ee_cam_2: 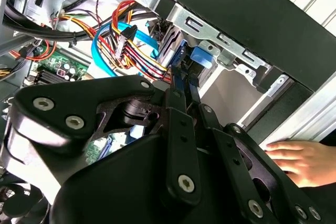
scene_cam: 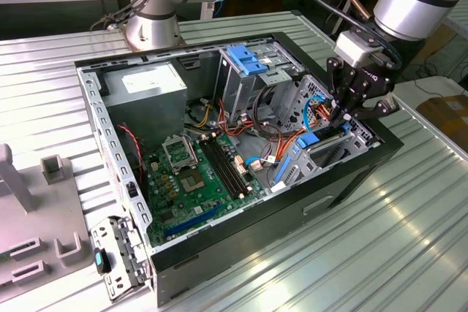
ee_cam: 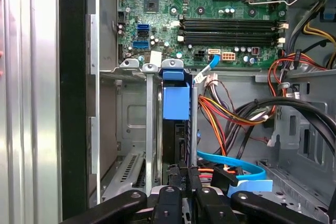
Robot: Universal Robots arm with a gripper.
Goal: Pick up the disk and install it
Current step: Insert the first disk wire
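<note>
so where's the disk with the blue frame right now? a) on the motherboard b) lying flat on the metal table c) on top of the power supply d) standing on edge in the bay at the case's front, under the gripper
d: in the first wrist view the disk stands on edge in the drive bay, directly at the gripper fingertips; the exterior view puts the gripper inside the computer case.

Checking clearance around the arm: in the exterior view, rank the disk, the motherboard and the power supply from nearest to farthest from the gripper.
1. The disk: right under the gripper, standing in the bay at the case's end toward the exterior view's right.
2. The motherboard: on the case floor, mid-case.
3. The power supply: in the far corner, toward the exterior view's left.
</note>
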